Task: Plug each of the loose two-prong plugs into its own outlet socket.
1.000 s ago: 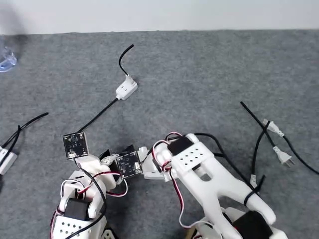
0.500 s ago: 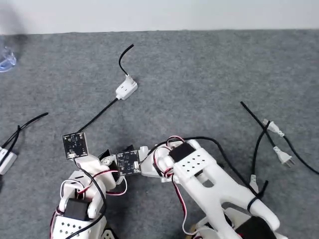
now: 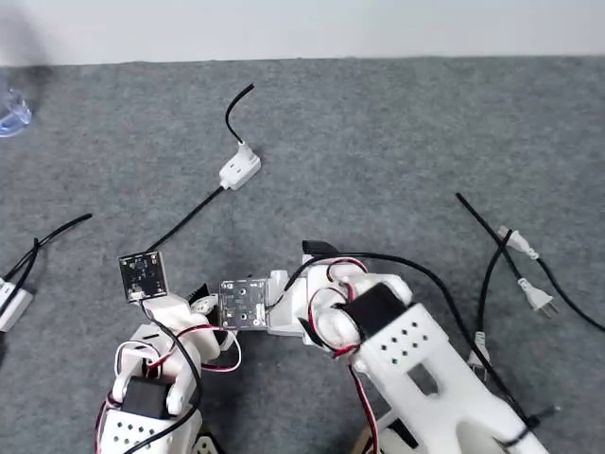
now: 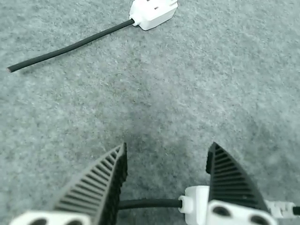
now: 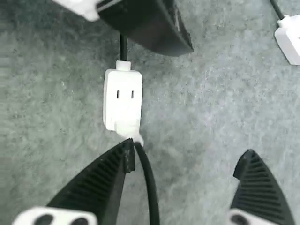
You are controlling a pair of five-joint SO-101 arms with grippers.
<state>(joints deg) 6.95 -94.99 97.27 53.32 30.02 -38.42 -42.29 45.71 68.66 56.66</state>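
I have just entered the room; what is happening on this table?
Two robot arms face plugs and outlets on a grey table. Both claws are open and hold nothing. The left claw and the right claw hang over one white outlet between them; a cord leaves each of its ends, so a plug seems already seated. A loose plug and a second plug lie on the right arm's side; a far outlet lies beyond.

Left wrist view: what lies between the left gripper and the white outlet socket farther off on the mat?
Bare grey mat lies between the left gripper and the white outlet socket, seen in the left wrist view.
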